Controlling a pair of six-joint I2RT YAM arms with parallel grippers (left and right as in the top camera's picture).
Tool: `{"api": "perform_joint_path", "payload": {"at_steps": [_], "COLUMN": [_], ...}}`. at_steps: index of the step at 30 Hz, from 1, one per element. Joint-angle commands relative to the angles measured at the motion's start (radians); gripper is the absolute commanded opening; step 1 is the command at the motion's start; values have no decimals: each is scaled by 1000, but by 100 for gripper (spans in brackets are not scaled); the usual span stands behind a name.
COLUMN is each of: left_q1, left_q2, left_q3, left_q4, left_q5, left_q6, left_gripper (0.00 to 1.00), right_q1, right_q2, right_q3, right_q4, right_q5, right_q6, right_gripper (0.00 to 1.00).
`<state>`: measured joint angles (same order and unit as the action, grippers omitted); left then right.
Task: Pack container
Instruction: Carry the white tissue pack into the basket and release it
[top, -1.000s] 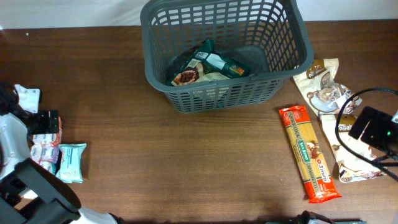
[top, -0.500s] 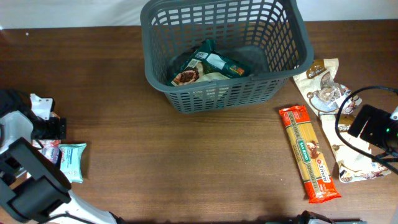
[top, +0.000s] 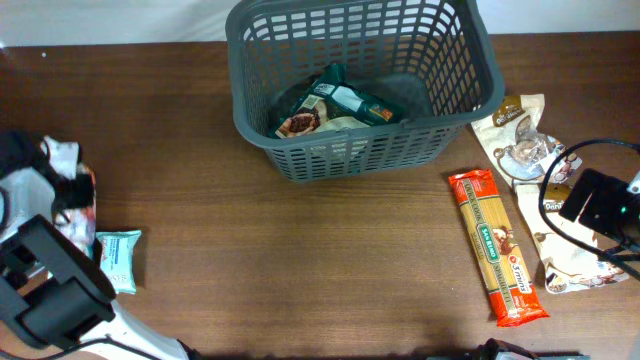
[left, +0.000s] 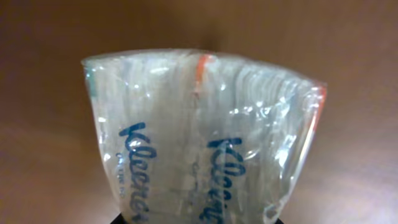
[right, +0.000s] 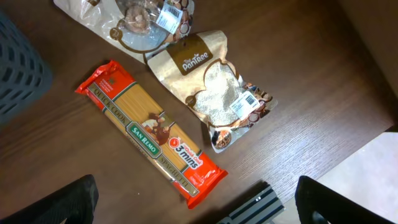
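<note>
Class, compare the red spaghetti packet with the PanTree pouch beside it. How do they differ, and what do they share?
The spaghetti packet is long and narrow; the PanTree pouch is shorter and wider. The packet is red with a window of pasta; the pouch has a brown top over white grains. The packet lies smooth, the pouch crumpled. Both lie flat on the table, outside the container.

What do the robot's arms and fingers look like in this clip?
The left arm mixes white rounded links with black boxy blocks. The right arm shows a black block with thin black cables looping off it. Its fingers are dark and blurred.
</note>
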<state>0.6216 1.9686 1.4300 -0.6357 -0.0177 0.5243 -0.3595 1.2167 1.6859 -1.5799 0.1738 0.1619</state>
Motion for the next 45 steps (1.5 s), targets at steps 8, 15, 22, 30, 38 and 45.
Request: {"api": "perform_joint_path", "payload": {"at_steps": [8, 15, 22, 30, 38, 45], "left_q1": [-348, -654, -932, -1032, -1031, -950], "left_q2": [-64, -64, -39, 89, 153, 85], "left_q3": [727, 996, 993, 993, 998, 1150], "left_q4": [-4, 7, -85, -253, -214, -135], "left_q5": [16, 319, 407, 407, 367, 204], "left_q6": [-41, 109, 275, 337, 304, 51], "left_gripper": [2, 1, 2, 4, 99, 94], "right_q1": [-8, -8, -8, -8, -8, -8], "right_q2": [3, 3, 3, 3, 3, 3], "right_q3": [16, 16, 16, 16, 16, 16], "right_q4": [-4, -4, -31, -40, -39, -40], "right_q5": [-6, -6, -6, -10, -13, -13], "right_q6": [8, 8, 8, 8, 8, 8], "right_gripper": [99, 99, 99, 99, 99, 99]}}
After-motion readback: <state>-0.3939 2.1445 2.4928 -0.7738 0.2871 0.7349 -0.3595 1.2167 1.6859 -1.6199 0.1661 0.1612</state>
